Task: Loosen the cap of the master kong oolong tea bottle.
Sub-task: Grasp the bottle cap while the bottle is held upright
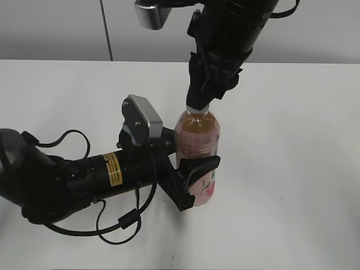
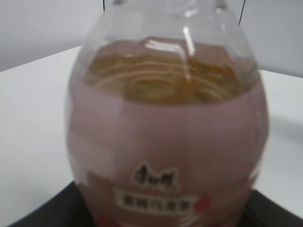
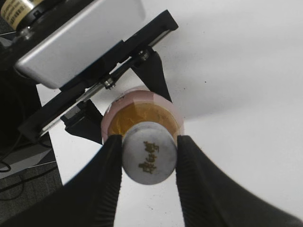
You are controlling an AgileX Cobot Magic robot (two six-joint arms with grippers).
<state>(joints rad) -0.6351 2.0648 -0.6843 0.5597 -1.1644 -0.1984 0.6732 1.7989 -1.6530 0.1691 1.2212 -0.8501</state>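
Note:
The master kong oolong tea bottle point(image 1: 197, 140) stands upright on the white table, amber tea above a pink label; it fills the left wrist view point(image 2: 165, 123). My left gripper point(image 1: 191, 177) is shut on the bottle's lower body from the left. My right gripper point(image 1: 201, 101) comes down from above and is shut on the cap point(image 3: 149, 152), a white round cap with a small gold mark on top, one finger on each side. In the exterior view the cap is mostly hidden by the right fingers.
The white table point(image 1: 292, 169) stretches around the bottle. The left arm point(image 1: 67, 180) with its cables lies across the front left. A grey wall runs behind the table's far edge.

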